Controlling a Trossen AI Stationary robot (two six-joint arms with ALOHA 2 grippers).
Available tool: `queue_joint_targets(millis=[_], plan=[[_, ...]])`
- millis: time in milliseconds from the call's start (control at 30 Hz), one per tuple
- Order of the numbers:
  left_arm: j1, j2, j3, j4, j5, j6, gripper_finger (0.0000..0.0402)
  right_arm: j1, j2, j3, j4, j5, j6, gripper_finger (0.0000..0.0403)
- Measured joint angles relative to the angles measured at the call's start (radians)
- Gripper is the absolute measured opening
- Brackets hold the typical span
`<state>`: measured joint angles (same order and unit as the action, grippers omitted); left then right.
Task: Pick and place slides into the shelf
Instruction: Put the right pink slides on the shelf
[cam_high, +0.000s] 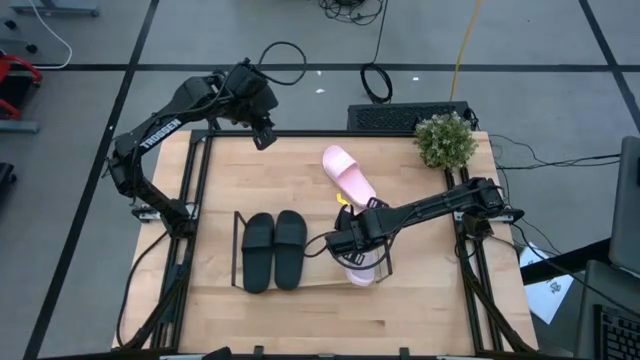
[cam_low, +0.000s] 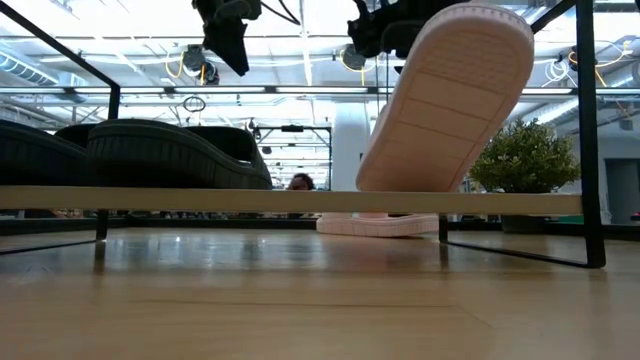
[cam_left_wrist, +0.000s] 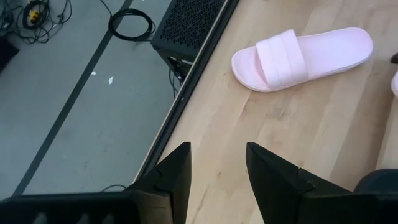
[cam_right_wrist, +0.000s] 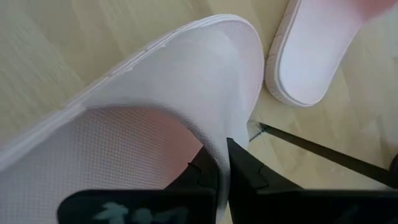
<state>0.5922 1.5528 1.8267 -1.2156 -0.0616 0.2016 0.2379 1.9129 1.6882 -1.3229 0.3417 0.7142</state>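
Two black slides lie side by side, soles down, on the left half of the wooden shelf; they also show in the low view. One pink slide lies flat on the table beyond the shelf. My right gripper is shut on the second pink slide, which stands steeply tilted over the shelf's right half with its ribbed sole in the low view. My left gripper hangs open high above the table's far left edge, touching nothing. My right gripper pinches the pink slide's wide strap at its edge between its two fingers, one finger under the strap and one outside it. The slide is steeply tilted, and its lower end meets the shelf's wooden board.
A small potted plant stands at the far right corner beside a dark perforated box. The shelf's thin dark wire end frames rise at each end. Bare wood lies near the table's front edge and between the shelf and the far left corner.
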Motion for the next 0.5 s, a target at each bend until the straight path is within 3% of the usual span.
queue_joint_targets(millis=[500], plan=[[-0.034, 0.0, 0.0, 0.0, 0.0, 0.006, 0.0149, 0.007, 0.0, -0.001, 0.001, 0.021, 0.007, 0.0]])
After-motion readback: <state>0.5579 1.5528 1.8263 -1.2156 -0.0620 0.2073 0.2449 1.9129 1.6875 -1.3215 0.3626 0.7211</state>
